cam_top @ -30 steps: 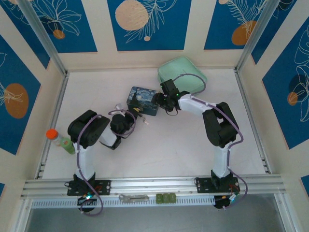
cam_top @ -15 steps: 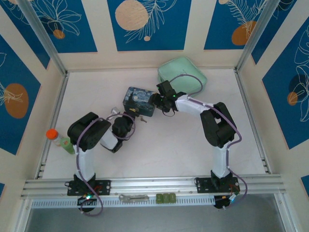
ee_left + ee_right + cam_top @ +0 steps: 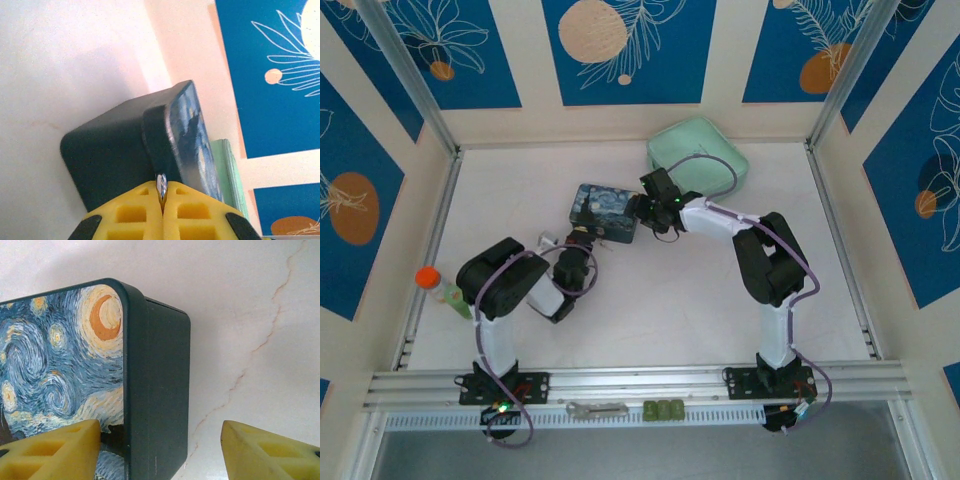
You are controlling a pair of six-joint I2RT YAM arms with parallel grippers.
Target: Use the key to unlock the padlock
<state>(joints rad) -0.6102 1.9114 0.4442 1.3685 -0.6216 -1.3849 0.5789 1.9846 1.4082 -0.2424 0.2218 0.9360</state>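
The key [image 3: 161,186] is a thin, stiff, slick sliver of metal. I judge it light enough to twist in a grip, so it wants pinching flat across its bow. My left gripper [image 3: 161,198] is closed tight on it, just beside the near side of the Starry Night tin [image 3: 190,135]. My right gripper [image 3: 160,442] stands part open astride the tin's right wall, outer finger clear.

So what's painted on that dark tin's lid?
Tin lid: swirling blue-yellow night sky, orange crescent; right wrist view.
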